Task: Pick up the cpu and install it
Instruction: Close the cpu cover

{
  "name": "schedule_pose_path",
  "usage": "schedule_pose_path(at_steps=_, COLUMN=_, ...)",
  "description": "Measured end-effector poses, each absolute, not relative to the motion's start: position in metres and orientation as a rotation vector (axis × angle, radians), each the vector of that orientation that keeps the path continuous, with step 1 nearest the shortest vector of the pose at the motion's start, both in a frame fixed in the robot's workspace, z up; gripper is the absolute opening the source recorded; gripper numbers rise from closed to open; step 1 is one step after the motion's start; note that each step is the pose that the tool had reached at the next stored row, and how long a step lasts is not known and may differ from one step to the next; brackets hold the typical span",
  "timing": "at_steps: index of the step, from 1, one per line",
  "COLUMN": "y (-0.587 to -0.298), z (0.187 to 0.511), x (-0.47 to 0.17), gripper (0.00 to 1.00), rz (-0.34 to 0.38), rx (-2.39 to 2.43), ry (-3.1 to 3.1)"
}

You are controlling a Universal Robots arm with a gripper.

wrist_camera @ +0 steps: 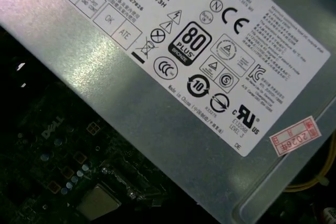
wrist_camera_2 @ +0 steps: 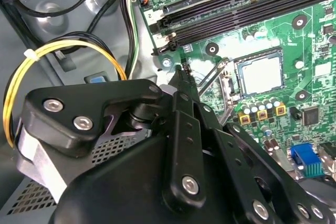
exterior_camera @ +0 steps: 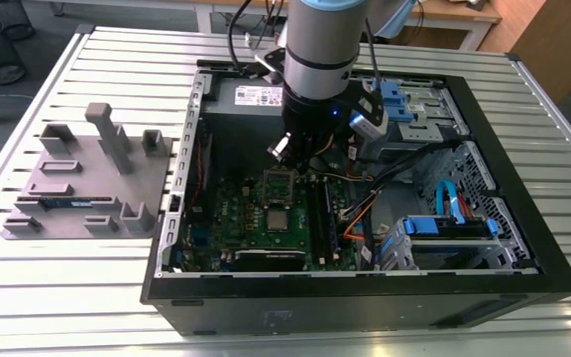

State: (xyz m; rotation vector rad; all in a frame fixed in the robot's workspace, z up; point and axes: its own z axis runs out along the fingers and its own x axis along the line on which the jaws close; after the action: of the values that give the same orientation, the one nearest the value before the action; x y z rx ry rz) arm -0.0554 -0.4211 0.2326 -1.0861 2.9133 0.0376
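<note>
CPU [exterior_camera: 279, 220] lies seated in the motherboard [exterior_camera: 228, 208] socket at 6 o'clock of the open retention frame [exterior_camera: 279, 184]; hand [exterior_camera: 300, 152] hovers above frame, grip state undeterminable, apparently carrying nothing.

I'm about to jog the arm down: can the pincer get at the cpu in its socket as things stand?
Probably yes. The cpu lies face up in the socket with the metal frame swung open beside it, and nothing covers it. The pincer hangs inside the case above the motherboard.

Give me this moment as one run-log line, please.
cpu: seated in socket on motherboard | gripper: above board inside case, beside open socket frame | memory stick: on grey fixture outside case
</note>
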Motion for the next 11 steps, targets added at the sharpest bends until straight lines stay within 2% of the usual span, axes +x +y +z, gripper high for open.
schedule_pose_path(at_steps=11, y=-0.4211, z=0.2335, x=-0.0558, gripper=0.11, rz=0.029, rx=-1.106, ry=2.908)
